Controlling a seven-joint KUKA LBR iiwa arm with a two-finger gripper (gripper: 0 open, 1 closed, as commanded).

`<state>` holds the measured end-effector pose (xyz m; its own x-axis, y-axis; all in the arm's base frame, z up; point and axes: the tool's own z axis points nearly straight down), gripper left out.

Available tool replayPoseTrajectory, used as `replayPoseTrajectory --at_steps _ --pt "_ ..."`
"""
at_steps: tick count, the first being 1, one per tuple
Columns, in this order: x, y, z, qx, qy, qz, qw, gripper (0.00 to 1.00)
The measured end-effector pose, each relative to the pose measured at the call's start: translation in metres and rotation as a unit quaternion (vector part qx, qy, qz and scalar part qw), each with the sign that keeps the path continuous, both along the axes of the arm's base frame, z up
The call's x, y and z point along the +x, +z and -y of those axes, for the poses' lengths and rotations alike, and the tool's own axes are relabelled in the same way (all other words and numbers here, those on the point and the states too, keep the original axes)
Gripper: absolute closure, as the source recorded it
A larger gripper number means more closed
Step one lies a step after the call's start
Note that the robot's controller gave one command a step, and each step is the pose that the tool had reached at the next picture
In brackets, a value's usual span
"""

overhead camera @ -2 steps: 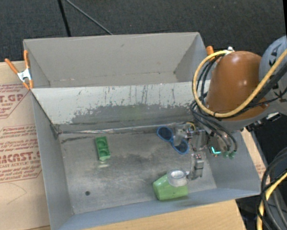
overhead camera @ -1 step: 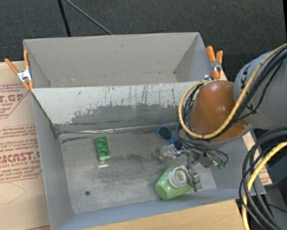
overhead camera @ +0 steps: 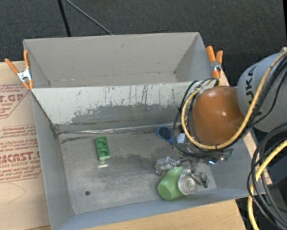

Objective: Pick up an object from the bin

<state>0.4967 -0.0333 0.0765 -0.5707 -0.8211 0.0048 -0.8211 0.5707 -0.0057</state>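
In the bin's (overhead camera: 56,163) near right corner, the pincer (overhead camera: 183,169) hangs low under the arm's orange cover (overhead camera: 216,115), just above a light green cup (overhead camera: 168,186) lying on its side close to the front wall. A small silvery round thing (overhead camera: 188,185) sits against the cup's right side. Whether the pincer is released or clenched cannot be told. A blue thing (overhead camera: 163,133) lies just beside the cover, partly hidden. A small green block (overhead camera: 102,148) rests well apart, left of the middle.
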Motion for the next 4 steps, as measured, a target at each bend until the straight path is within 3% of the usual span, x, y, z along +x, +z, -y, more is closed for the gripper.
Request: replayPoseTrajectory --at_steps 1,2,3,4 --pt "0.0 0.001 0.002 -0.002 -0.001 -0.0004 1.0 1.0" --pt "0.025 0.15 0.009 0.004 -0.002 0.0042 1.0 1.0" --pt "0.019 0.06 0.024 0.005 -0.045 -0.0043 0.999 1.0" --pt "0.021 0.064 0.024 0.005 -0.044 -0.0005 0.999 0.0"
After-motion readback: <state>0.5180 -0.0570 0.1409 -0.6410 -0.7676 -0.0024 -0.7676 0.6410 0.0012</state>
